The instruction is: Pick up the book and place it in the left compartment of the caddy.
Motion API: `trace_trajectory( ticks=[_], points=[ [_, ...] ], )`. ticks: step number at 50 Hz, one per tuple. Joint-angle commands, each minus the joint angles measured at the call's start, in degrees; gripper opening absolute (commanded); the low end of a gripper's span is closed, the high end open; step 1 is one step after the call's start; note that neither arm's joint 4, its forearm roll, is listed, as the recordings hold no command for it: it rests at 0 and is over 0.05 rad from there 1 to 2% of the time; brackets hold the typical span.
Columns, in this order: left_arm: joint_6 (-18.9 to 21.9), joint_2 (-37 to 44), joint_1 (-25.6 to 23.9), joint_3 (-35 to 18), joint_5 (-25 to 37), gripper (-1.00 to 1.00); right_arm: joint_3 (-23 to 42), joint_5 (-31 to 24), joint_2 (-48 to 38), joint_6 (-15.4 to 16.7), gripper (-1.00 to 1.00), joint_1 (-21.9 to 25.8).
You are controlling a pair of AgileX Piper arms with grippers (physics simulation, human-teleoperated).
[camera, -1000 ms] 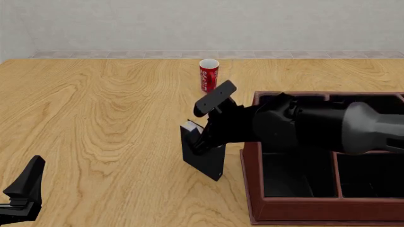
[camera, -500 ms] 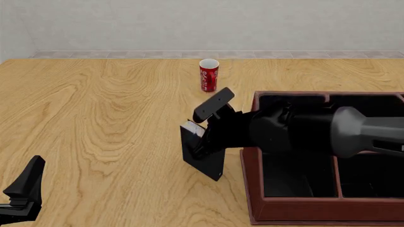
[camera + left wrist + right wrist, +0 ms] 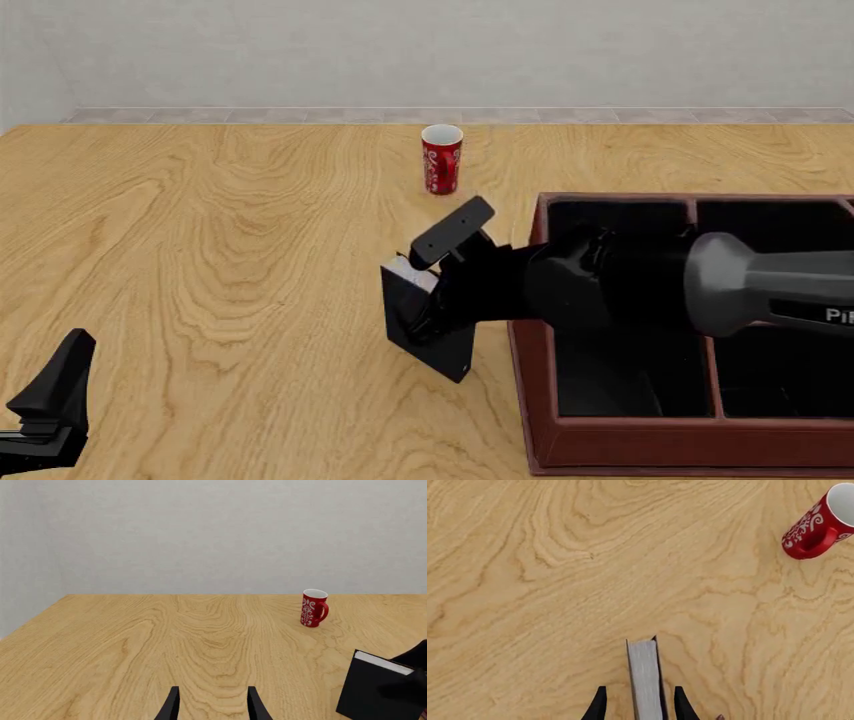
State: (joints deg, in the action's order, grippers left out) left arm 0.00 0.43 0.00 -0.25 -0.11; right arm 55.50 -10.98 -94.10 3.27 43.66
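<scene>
Front view shows the right gripper (image 3: 424,300) lower than a second ago, fingers spread astride the upright book (image 3: 427,325), so closing comes next; the left gripper (image 3: 211,706) rests spread.

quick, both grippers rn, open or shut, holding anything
Left gripper: open, holding nothing, over bare table.
Right gripper: open, fingers either side of the upright book, not clamped on it yet.

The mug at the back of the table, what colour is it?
The mug is red with white swirly patterns and a white inside, clearest in the left wrist view.
</scene>
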Motion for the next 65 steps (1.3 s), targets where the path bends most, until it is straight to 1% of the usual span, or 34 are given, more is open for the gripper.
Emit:
trace_trajectory(
  ticks=[1,13,14,15,19,20,21,23,27,40,42,43,44,46,53,55,61,65],
  points=[
    [0.0,0.0,0.0,0.0,0.0,1.0,-0.4,0.5,-0.6,0.0,1.0,-0.3],
    [0.0,0.0,0.0,0.0,0.0,1.0,-0.9,1.3,-1.3,0.0,1.0,-0.1],
    [0.0,0.0,0.0,0.0,0.0,1.0,-1.0,1.4,-1.1,0.2,1.0,0.0],
    [0.0,0.0,0.0,0.0,0.0,1.0,-1.3,2.0,-0.7,1.4,1.0,-1.0],
    [0.0,0.0,0.0,0.0,0.0,1.0,-1.6,2.1,-0.1,1.6,1.0,-0.3],
    [0.0,0.0,0.0,0.0,0.0,1.0,-1.8,2.4,0.5,2.1,-1.0,-0.1],
    [0.0,0.0,0.0,0.0,0.0,1.0,-2.2,2.7,2.0,1.2,-1.0,1.7],
    [0.0,0.0,0.0,0.0,0.0,1.0,-2.3,2.3,2.5,0.8,-1.0,2.6],
    [0.0,0.0,0.0,0.0,0.0,1.0,-2.8,2.7,3.3,1.1,-1.0,3.4],
    [0.0,0.0,0.0,0.0,0.0,1.0,-3.0,2.1,5.5,-0.2,-1.0,6.1],
    [0.0,0.0,0.0,0.0,0.0,1.0,-2.9,1.3,6.7,-1.4,-1.0,7.0],
    [0.0,0.0,0.0,0.0,0.0,1.0,-2.9,1.2,7.3,-2.6,-1.0,7.7],
    [0.0,0.0,0.0,0.0,0.0,1.0,-2.9,1.2,7.3,-2.6,-1.0,7.7],
    [0.0,0.0,0.0,0.0,0.0,1.0,-2.8,0.5,8.5,-3.6,-1.0,8.1],
    [0.0,0.0,0.0,0.0,0.0,1.0,-2.7,-1.8,11.7,-4.2,-1.0,9.2],
    [0.0,0.0,0.0,0.0,0.0,1.0,-2.3,-3.4,14.2,-4.6,-1.0,10.2],
    [0.0,0.0,0.0,0.0,0.0,1.0,-1.3,-6.7,18.2,-4.8,-1.0,12.1],
    [0.0,0.0,0.0,0.0,0.0,1.0,-0.8,-8.1,20.2,-4.1,-1.0,12.6]
  ],
)
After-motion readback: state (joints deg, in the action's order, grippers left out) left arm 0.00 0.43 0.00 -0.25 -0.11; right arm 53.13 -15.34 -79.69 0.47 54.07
